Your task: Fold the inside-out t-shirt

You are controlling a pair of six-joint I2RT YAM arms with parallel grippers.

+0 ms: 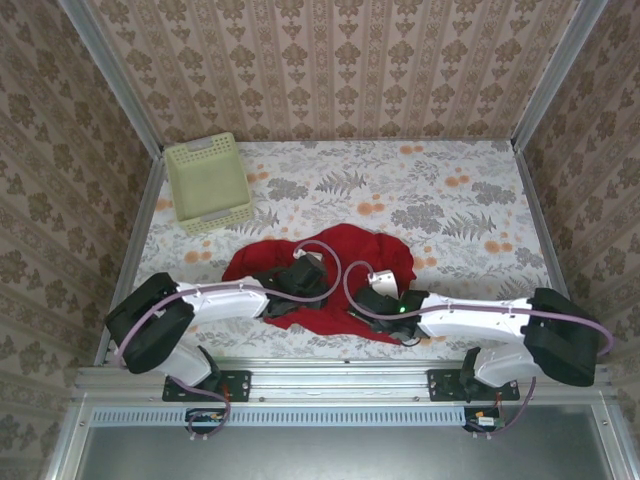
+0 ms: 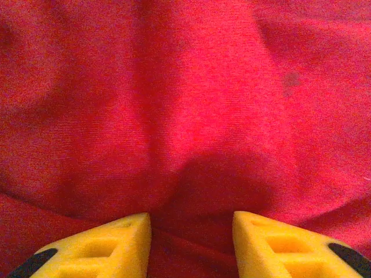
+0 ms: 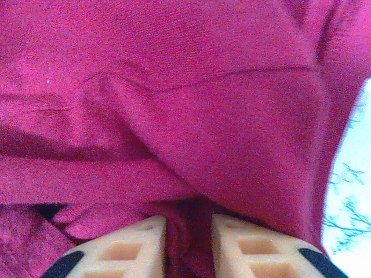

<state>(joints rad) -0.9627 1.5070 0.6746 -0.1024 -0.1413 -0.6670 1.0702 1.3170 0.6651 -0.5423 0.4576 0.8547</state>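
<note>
Crumpled plain red cloth t-shirt (image 1: 362,250) lies lower centre of the floral-patterned table (image 1: 470,200), with both arms reaching onto it.
Left gripper (image 2: 191,223): jaws spread, tips against the fabric. Right gripper (image 3: 188,226): jaws part open and closing, a fold of the shirt between them. Pale yellow-green perforated plastic basket (image 1: 207,183) stands upper left, apart from the shirt.

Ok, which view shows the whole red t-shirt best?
Top external: the t-shirt lies crumpled, most of its outline visible. The wrist views give close-ups of its cloth, smooth in the left, creased in the right.
</note>
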